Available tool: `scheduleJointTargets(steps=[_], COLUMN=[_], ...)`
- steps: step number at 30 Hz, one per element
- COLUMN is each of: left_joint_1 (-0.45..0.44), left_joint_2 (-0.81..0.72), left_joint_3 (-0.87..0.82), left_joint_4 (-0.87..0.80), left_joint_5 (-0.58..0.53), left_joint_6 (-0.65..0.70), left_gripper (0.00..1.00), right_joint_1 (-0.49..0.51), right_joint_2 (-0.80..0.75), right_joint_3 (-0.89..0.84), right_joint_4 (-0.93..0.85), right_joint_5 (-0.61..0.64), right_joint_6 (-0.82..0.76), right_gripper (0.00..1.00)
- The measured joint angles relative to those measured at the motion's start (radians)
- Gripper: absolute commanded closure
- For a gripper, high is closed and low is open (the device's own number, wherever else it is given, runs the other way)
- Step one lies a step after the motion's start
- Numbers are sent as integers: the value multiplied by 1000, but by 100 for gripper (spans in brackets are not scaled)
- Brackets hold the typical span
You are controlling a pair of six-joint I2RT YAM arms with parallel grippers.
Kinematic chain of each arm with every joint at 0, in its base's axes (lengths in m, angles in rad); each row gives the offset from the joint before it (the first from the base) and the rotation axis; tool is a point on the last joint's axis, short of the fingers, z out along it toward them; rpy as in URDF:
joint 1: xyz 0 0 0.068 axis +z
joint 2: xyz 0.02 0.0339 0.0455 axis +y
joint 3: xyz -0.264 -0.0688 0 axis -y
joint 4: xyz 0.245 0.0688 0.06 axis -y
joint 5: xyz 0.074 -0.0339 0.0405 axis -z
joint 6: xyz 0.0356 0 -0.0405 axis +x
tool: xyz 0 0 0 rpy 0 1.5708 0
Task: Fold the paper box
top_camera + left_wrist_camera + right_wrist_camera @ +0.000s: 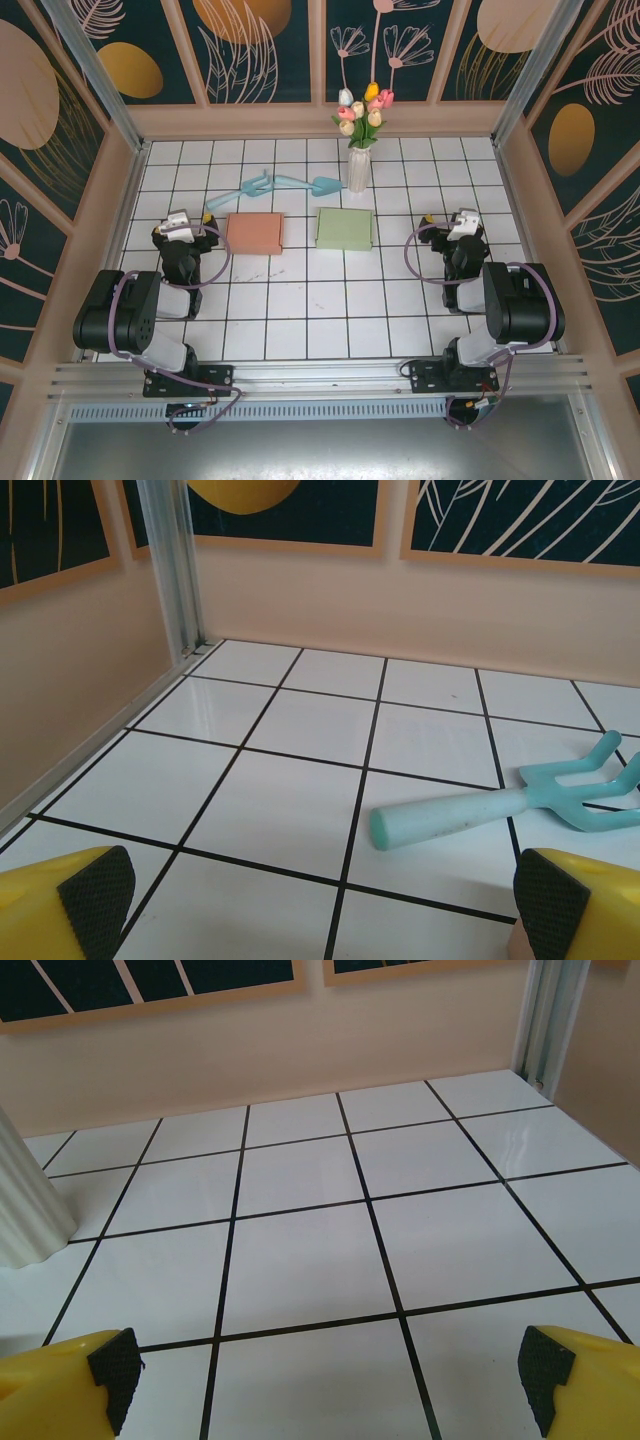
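Note:
Two flat paper boxes lie side by side mid-table, a salmon-pink one (255, 233) and a pale green one (344, 229). My left gripper (188, 220) hovers just left of the pink box, apart from it. It is open, with bare tile between its yellow fingers (95, 900) in the left wrist view (320, 910). My right gripper (455, 223) sits to the right of the green box, about a tile's width from it. It is open too (330, 1375), its black pads (545, 1370) far apart over bare tile.
A white vase of tulips (358, 168) stands behind the green box, its base at the left edge of the right wrist view (25, 1210). A light blue hand fork (470, 815) and a trowel (312, 184) lie behind the pink box. Peach walls enclose the tiled table (330, 300).

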Motion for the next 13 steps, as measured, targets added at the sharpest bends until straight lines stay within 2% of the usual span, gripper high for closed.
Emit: scheduleJointTargets(steps=[13], left_joint_1=[4], left_joint_2=[0], left_joint_3=[19], left_joint_4=[-13], left_joint_5=[27], left_joint_6=[7], left_gripper=[1], right_joint_1=[0], right_joint_2=[0], right_joint_3=[0], right_joint_4=[0], right_joint_5=[0], right_joint_6=[0], right_gripper=[1])
